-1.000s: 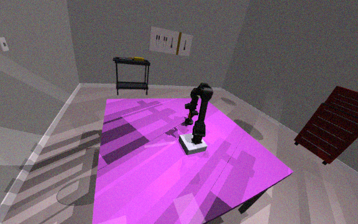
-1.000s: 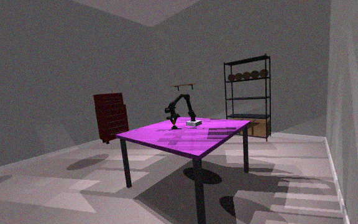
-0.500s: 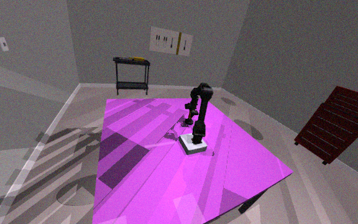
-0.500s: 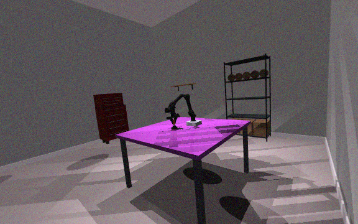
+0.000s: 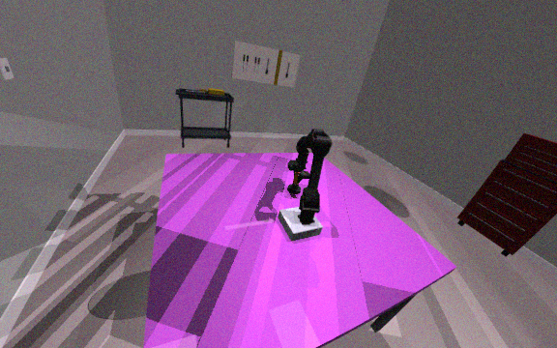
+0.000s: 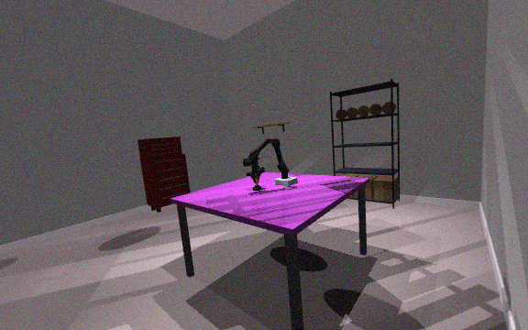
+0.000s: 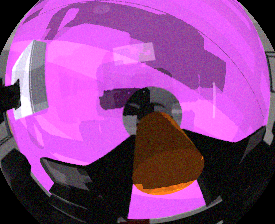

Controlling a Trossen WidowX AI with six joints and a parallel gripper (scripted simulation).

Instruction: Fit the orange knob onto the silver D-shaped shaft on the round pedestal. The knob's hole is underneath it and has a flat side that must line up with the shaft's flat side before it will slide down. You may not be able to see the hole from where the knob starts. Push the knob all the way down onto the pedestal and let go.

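Observation:
The orange knob is between the two black fingers of my gripper, which is shut on it. In the wrist view the knob's far end overlaps the near part of the round pedestal, a grey disc partly in dark shadow. In the top and exterior views the knob is directly over the pedestal or very near it. Whether they touch cannot be told. The silver shaft cannot be made out, and the knob's hole and flat side are hidden.
The arm's white base block stands on the magenta table, to the left in the wrist view. A cart, a red cabinet and a shelf rack stand off the table. Striped shadows cross the table top.

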